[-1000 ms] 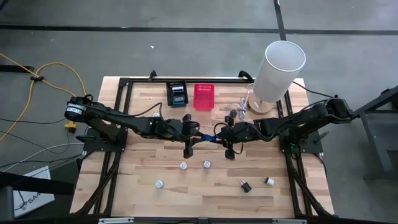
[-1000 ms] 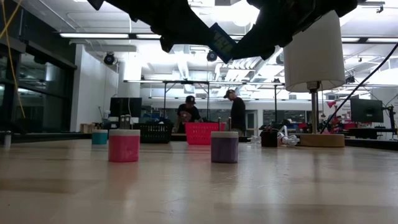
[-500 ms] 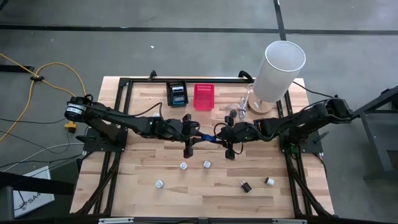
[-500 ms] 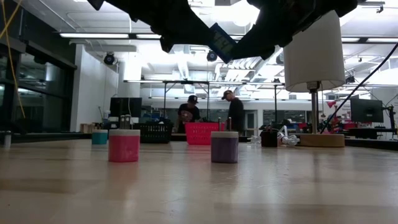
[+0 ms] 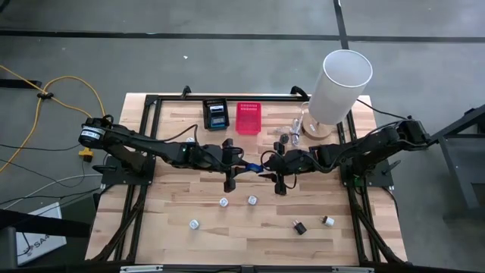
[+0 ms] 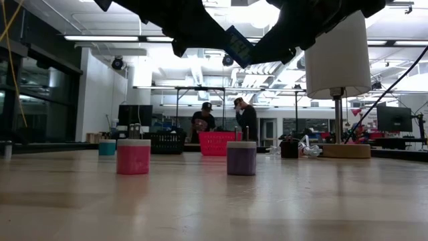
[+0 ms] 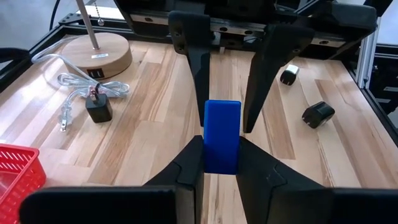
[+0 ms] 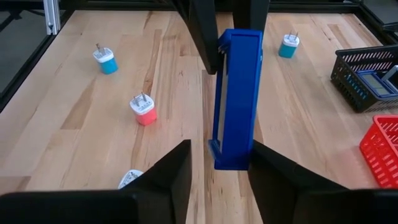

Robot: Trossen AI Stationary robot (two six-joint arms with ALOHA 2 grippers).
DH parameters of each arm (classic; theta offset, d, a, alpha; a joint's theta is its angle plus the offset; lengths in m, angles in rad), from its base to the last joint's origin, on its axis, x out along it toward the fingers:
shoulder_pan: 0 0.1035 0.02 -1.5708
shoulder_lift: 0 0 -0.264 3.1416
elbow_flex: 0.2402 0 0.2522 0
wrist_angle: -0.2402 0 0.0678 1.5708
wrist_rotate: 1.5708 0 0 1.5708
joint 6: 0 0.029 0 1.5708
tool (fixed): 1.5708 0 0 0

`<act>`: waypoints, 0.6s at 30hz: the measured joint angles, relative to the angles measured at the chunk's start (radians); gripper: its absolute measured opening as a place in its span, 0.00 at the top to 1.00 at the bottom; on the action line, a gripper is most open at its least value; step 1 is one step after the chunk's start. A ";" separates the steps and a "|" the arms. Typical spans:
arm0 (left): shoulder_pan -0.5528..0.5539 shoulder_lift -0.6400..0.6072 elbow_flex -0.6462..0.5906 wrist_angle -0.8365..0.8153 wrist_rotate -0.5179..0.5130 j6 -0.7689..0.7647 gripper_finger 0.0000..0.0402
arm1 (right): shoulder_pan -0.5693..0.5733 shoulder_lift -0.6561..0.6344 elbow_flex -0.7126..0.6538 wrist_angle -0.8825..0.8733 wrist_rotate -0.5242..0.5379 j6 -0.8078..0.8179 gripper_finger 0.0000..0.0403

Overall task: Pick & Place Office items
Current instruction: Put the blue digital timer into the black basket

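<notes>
**Two hands meet on a blue bar above the middle of the bench**

Nearest on the bench (image 5: 167, 243) lie three small wall plugs in a loose row: a white one (image 5: 194, 224), a black one (image 5: 299, 227) and another white one (image 5: 328, 221). A little farther stand two more plugs side by side, seen from the low camera as a pink plug (image 6: 134, 156) and a purple plug (image 6: 241, 158), both upright and apart from each other.

Above the middle of the bench the two arms come together from both sides. The left hand (image 5: 239, 168) is closed on the blue bar (image 7: 222, 137) and grips its near end between both fingers. The right hand (image 5: 265, 170) is at the other end of the same bar. Its fingers (image 8: 180, 168) stand on both sides of the bar, and a gap shows on one side, so this hand is loosened. The bar is in the air, not touching the wood.

Farther back, a black adapter (image 7: 99, 107) lies with its grey cable. At the far edge stand a black mesh basket (image 5: 215, 114) and a red mesh basket (image 5: 248, 118) just beside each other, and to their right a tall white cylinder (image 5: 337, 83). Behind the bench, two persons (image 6: 244, 120) stand in the room.
</notes>
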 joint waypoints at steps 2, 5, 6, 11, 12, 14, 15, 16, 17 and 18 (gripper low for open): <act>0.000 0.000 0.000 0.000 0.000 0.000 0.85 | 0.000 0.000 0.000 0.000 0.001 0.000 0.65; 0.000 0.000 0.000 0.000 0.000 0.000 0.85 | 0.000 0.000 0.000 0.000 0.018 0.001 0.64; 0.000 0.000 0.000 0.000 0.000 0.000 0.85 | 0.000 0.000 0.000 0.000 0.032 0.002 0.63; 0.000 0.000 0.000 -0.001 0.000 0.000 0.85 | 0.000 0.000 0.000 -0.017 0.077 0.003 0.62; 0.000 0.000 0.000 -0.001 0.000 0.000 0.85 | 0.000 0.000 0.000 -0.026 0.078 0.003 0.61; 0.000 0.000 0.000 -0.001 0.000 0.000 0.85 | 0.000 0.000 0.000 -0.035 0.077 0.003 0.61; 0.000 0.000 0.000 -0.001 0.000 0.000 0.85 | 0.000 0.000 0.000 -0.037 0.077 0.003 0.61; 0.000 0.000 0.000 -0.001 0.000 0.000 0.85 | 0.000 0.000 0.000 -0.038 0.077 0.003 0.60; 0.000 0.000 0.000 -0.001 0.000 0.000 0.85 | 0.000 0.000 0.000 -0.041 0.078 0.003 0.60; 0.000 0.000 0.000 -0.001 0.000 0.000 0.85 | 0.000 0.000 0.000 -0.047 0.078 0.003 0.60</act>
